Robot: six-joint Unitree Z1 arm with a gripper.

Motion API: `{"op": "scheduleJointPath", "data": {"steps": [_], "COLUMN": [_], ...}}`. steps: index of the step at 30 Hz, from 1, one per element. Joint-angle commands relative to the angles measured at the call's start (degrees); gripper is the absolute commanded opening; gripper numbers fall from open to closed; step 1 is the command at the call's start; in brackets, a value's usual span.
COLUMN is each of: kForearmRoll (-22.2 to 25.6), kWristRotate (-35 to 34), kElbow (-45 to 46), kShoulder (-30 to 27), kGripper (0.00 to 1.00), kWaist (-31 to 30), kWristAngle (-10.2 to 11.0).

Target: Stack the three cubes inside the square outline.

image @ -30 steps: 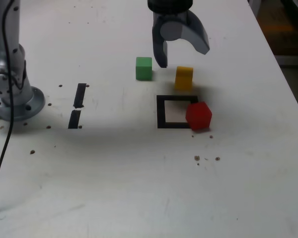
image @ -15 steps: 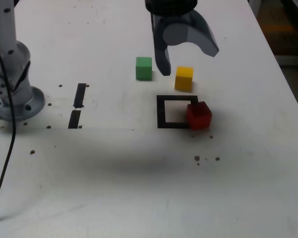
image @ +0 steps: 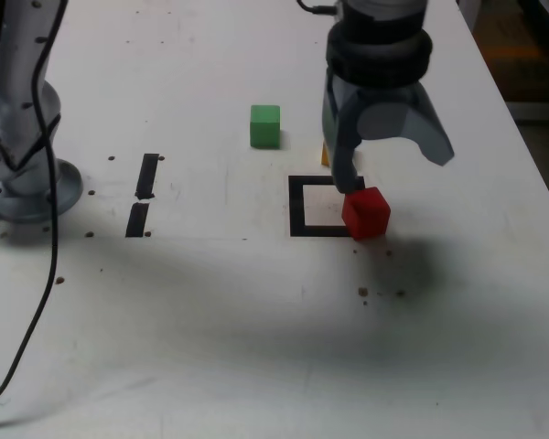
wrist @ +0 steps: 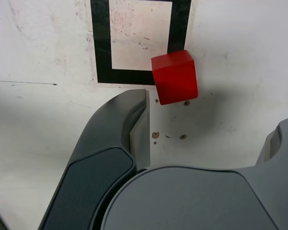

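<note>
While the exterior view is taking in the whole white table (image: pixel 210 347), the gripper (image: pixel 393 169) is hanging above the near right corner of the square outline (image: pixel 297 206), its jaws spread wide apart and holding nothing. One dark finger (image: pixel 346 169) is pointing down just left of the red cube (image: pixel 365 212), above it; the other, grey-blue one is flaring out toward the exterior view's right. The red cube is sitting turned at an angle on the outline's right-hand tape line, partly over the tape and partly on the bare table. The green cube (image: pixel 264 125) is lying well apart, farther back and to the exterior view's left of the outline. Only a thin orange-yellow sliver (image: pixel 325 155) is showing beside the gripper body, probably the yellow cube, mostly hidden by the arm. Two short black tape strips (image: pixel 144 192) are lying toward the exterior view's left, near the arm's grey base (image: pixel 23 178).

The wrist view is showing none of that wider layout. It is giving a close look at the red cube (wrist: pixel 174 76) overlapping a corner of the outline (wrist: pixel 102 48), with the white inside of the square empty, and one dark finger (wrist: pixel 120 139) reaching close to the cube but not touching it. Small dark specks (wrist: pixel 169 135) are dotting the table beside the cube.
</note>
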Motion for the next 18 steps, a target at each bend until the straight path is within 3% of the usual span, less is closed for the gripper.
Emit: {"op": "scheduleJointPath", "data": {"steps": [1, 9, 18], "kForearmRoll": [1.6, 3.9, 3.5], "kWristRotate": [-0.4, -3.0, -4.3], "kElbow": [-0.7, -0.5, -2.1], "kShoulder": [0.6, 1.1, 6.1], "kGripper": [0.90, 0.89, 0.89], "kWaist": [0.1, 0.0, 0.2], "kWristAngle": [-0.3, -1.2, -3.4]}}
